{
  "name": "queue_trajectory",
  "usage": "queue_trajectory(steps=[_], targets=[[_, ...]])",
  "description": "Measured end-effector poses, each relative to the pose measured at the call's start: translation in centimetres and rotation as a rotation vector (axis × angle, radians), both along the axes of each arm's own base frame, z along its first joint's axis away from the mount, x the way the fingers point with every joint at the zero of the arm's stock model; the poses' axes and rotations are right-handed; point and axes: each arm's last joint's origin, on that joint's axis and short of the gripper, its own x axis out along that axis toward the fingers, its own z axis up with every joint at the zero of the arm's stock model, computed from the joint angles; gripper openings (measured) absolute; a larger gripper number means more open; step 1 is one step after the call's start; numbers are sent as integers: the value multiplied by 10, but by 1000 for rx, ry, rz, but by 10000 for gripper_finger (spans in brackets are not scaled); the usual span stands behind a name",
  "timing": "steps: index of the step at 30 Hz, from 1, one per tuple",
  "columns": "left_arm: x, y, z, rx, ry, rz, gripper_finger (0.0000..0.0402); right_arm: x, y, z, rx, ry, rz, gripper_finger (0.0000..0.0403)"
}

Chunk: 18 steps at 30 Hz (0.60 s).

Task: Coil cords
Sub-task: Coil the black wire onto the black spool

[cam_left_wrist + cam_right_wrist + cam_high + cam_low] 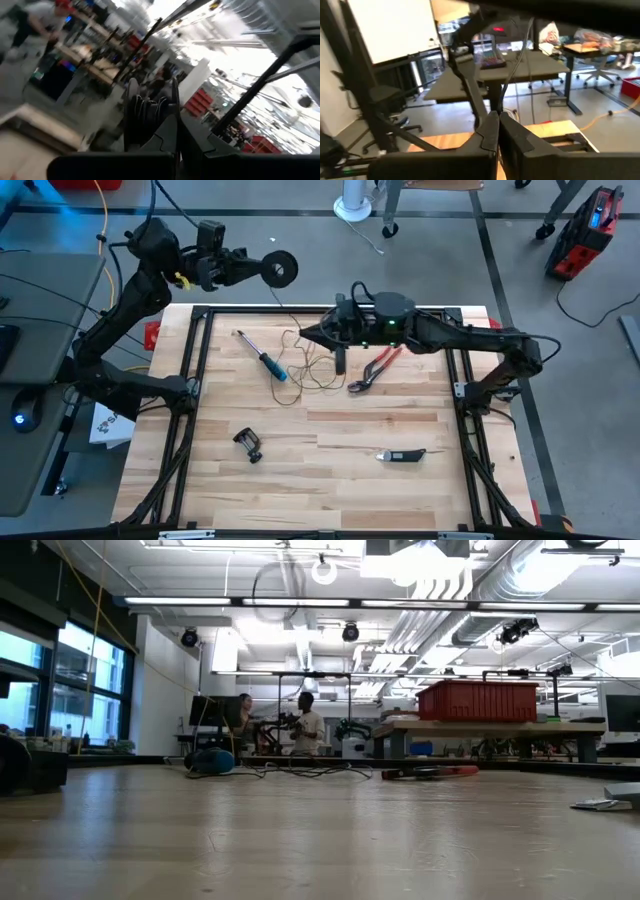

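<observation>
Black reel (281, 269), thin dark cord (305, 365), red-handled pliers (376, 367), blue-handled screwdriver (262, 356), pale wood table (330, 480)

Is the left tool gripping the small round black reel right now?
Touching. The high view shows the left tool shut on the small round black reel, held up past the table's far edge.

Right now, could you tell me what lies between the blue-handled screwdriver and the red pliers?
In the high view, loose loops of the thin cord lie between the screwdriver and the red pliers.

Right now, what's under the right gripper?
Under the right gripper lies the loose thin cord on the wooden table. Whether the shut fingers pinch it is hidden.
</observation>
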Motion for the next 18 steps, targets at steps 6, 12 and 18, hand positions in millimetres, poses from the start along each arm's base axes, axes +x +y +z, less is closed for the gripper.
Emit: queue_trajectory(steps=[6,12,18], targets=[[-1,-4,-11,-137,114,-64,0,-18,5,15,-36,-20,10,0],[6,-15,-12,-203,139,-138,0,-24,-2,17,-46,-2,-40,0],[11,-24,-16,-245,180,-200,0,-24,-3,18,-56,-20,-45,0]])
